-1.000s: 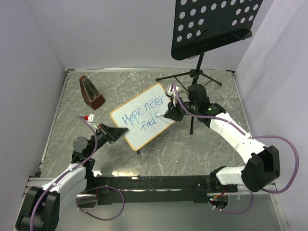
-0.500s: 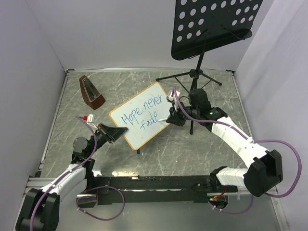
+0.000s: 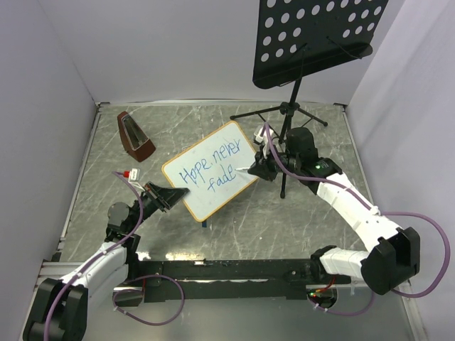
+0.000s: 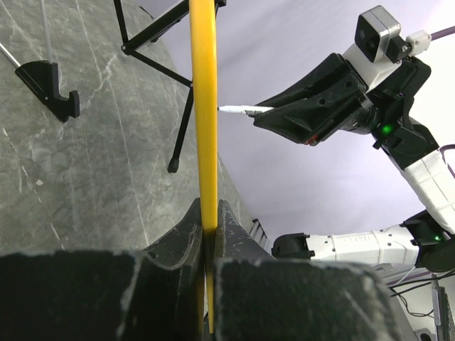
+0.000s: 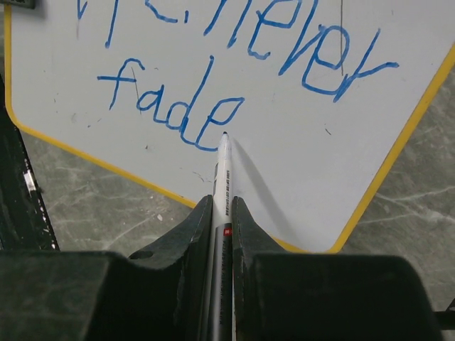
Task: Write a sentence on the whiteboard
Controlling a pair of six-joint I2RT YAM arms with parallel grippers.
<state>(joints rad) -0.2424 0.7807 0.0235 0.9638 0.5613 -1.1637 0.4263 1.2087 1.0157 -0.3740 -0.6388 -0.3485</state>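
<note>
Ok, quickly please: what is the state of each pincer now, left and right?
Left pincer: closed, clamping the edge of the whiteboard.
Right pincer: closed, holding the marker.

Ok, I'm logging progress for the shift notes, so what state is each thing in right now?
whiteboard: tilted, clamped at its edge by the left gripper.
sentence: reads "Hope never fade", in blue.
marker: uncapped, tip at the last e.
right gripper: shut on the marker.
music stand: standing upright.
metronome: standing upright.
</note>
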